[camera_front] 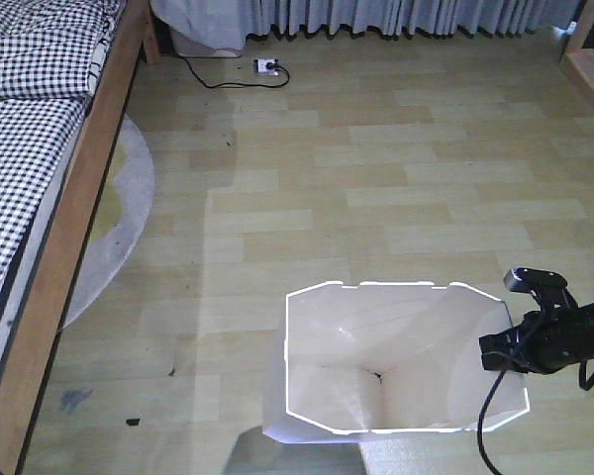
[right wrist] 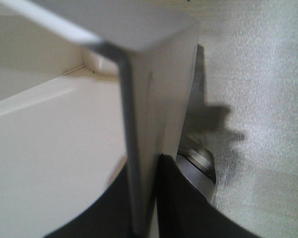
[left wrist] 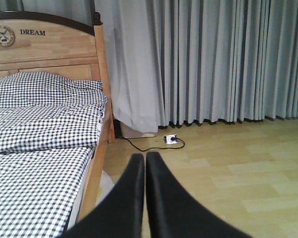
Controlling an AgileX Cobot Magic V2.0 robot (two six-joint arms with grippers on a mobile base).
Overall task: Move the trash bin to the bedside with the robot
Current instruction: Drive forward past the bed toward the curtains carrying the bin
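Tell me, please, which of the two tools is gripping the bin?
The right tool, clamped on the rim of the bin; the left tool is shut on nothing, facing the curtain.

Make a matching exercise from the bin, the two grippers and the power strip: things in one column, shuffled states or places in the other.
Things:
1. bin
2. left gripper
3. right gripper
4. power strip

States or places:
A. shut, holding nothing
B. at the foot of the curtain
C. white, empty inside
D. clamped on the bin

Pairs: 1-C, 2-A, 3-D, 4-B
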